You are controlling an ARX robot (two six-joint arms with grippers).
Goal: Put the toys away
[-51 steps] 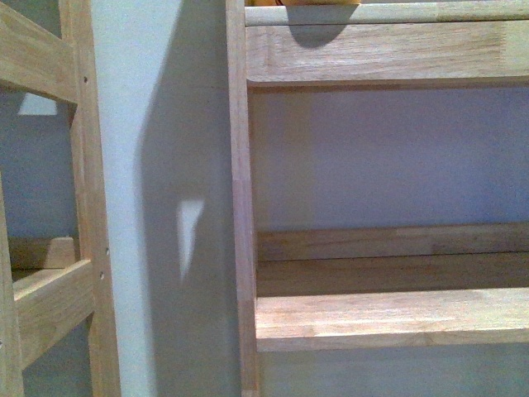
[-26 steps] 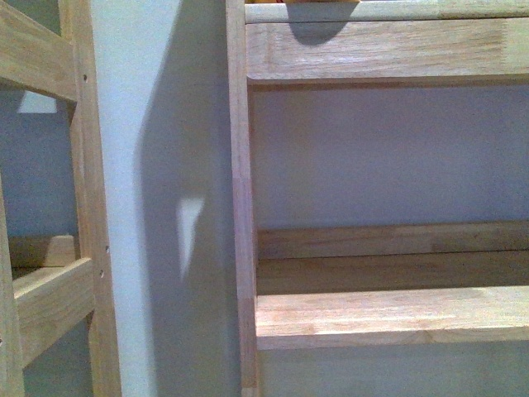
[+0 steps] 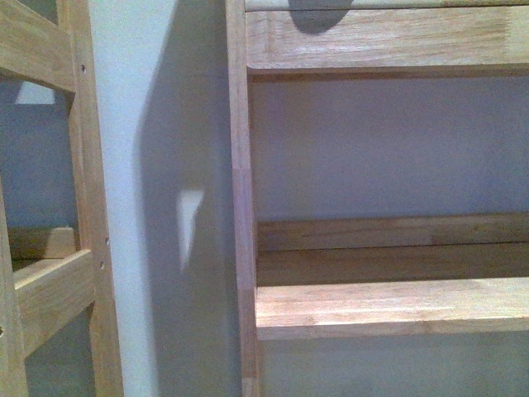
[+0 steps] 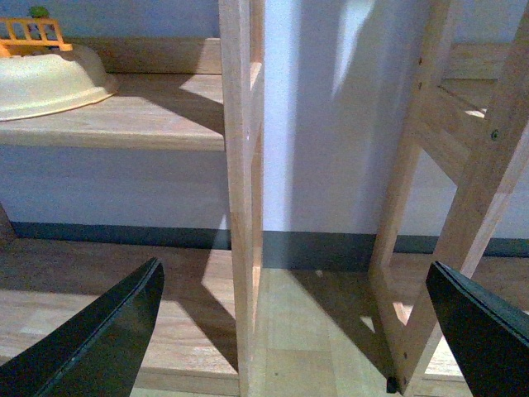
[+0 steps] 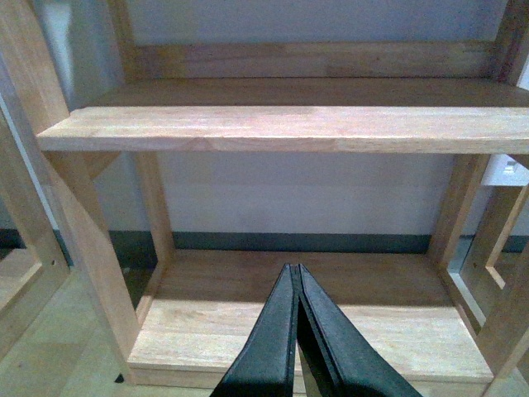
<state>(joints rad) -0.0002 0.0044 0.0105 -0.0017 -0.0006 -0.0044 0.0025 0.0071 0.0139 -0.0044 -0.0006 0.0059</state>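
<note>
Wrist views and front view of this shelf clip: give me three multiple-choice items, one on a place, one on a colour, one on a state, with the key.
1. Where does the cream bowl-shaped item sit?
A. On a wooden shelf board
B. On the floor
C. In the left hand

2. What colour is the small fence-like piece behind that item?
A. Blue
B. Orange
C. Black

3. How do the two hands stand?
A. Both shut
B. Left shut, right open
C. Left open, right shut

Key: 1 A, the cream bowl-shaped item rests on the shelf board in the left wrist view. 2 B, the fence-like piece is orange. 3 C, the left hand has its fingers far apart with nothing between them, while the right hand has its fingers pressed together, holding nothing that shows. The front view shows only bare shelves.
</note>
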